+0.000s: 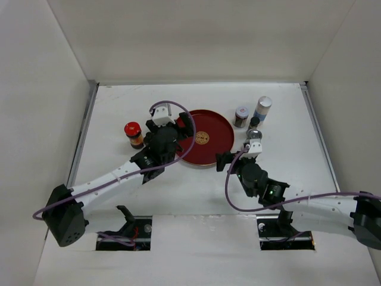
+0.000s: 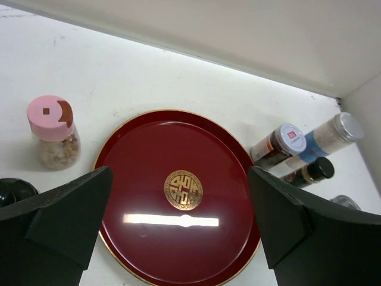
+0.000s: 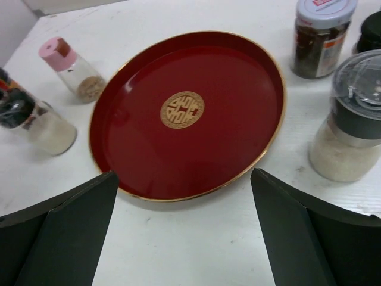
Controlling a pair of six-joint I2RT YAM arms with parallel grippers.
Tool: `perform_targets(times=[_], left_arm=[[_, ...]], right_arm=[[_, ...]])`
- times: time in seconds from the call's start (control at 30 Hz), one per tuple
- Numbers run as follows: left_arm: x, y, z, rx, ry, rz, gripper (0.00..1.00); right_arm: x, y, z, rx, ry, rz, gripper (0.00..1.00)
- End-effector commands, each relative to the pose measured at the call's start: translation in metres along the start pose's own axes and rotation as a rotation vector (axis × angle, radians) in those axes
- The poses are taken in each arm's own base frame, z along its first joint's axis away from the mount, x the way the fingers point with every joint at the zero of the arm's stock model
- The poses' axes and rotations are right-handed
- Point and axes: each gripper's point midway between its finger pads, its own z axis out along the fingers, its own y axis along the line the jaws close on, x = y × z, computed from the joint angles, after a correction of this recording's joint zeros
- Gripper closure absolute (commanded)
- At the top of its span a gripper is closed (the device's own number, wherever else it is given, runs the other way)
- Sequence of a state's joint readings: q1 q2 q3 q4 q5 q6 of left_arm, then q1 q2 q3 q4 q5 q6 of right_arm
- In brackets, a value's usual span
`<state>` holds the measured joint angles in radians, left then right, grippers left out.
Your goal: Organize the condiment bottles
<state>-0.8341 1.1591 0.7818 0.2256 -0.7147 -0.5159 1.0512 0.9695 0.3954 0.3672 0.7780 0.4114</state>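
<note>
The condiment bottles stand around a round red tray (image 1: 204, 138). A red-capped dark jar (image 1: 133, 134) is to its left. On its right are a silver-capped dark jar (image 1: 241, 116), a tall white-blue bottle (image 1: 262, 109), a small black-capped bottle (image 1: 254, 122) and a dark-topped grinder (image 1: 254, 136). A pink-capped shaker (image 2: 52, 131) stands left of the tray (image 2: 149, 149); the left arm hides it from above. My left gripper (image 1: 183, 132) hangs open over the tray's left edge. My right gripper (image 1: 229, 162) is open just in front of the tray (image 3: 226, 89), holding nothing.
White walls close in the table on the left, back and right. In the right wrist view a bottle with pale contents (image 3: 33, 122) stands left of the tray, near the pink shaker (image 3: 71, 70). The grinder (image 3: 351, 119) is close to my right gripper's right side.
</note>
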Motion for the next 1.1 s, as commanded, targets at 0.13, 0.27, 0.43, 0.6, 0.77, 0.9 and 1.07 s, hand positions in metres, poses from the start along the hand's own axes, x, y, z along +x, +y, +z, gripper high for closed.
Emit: perform_targets(times=[0.13, 0.27, 0.43, 0.6, 0.77, 0.9, 1.07], left_arm=[[-0.017, -0.005, 0.02, -0.07, 0.003, 0.034, 0.0], [-0.01, 0.009, 0.006, -0.069, 0.001, 0.05, 0.0], [-0.024, 0.033, -0.018, -0.06, -0.032, 0.03, 0.0], [-0.024, 0.04, -0.024, -0.027, -0.031, 0.011, 0.0], [-0.016, 0.035, -0.033, 0.038, -0.031, -0.036, 0.09], [-0.001, 0.025, -0.042, 0.094, -0.011, -0.048, 0.64], [-0.001, 0.027, -0.039, 0.113, -0.04, -0.068, 0.66]], right_arm=[[-0.014, 0.04, -0.009, -0.115, -0.012, 0.095, 0.0], [-0.012, 0.048, -0.006, -0.131, 0.004, 0.092, 0.0], [-0.053, 0.047, 0.001, -0.1, -0.042, 0.118, 0.69], [-0.09, 0.034, 0.0, 0.029, 0.042, 0.07, 0.95], [-0.106, -0.001, 0.007, 0.19, 0.089, 0.054, 0.94], [-0.112, -0.036, 0.009, 0.298, 0.126, 0.03, 0.77], [-0.097, -0.077, 0.01, 0.388, 0.228, -0.027, 0.21]])
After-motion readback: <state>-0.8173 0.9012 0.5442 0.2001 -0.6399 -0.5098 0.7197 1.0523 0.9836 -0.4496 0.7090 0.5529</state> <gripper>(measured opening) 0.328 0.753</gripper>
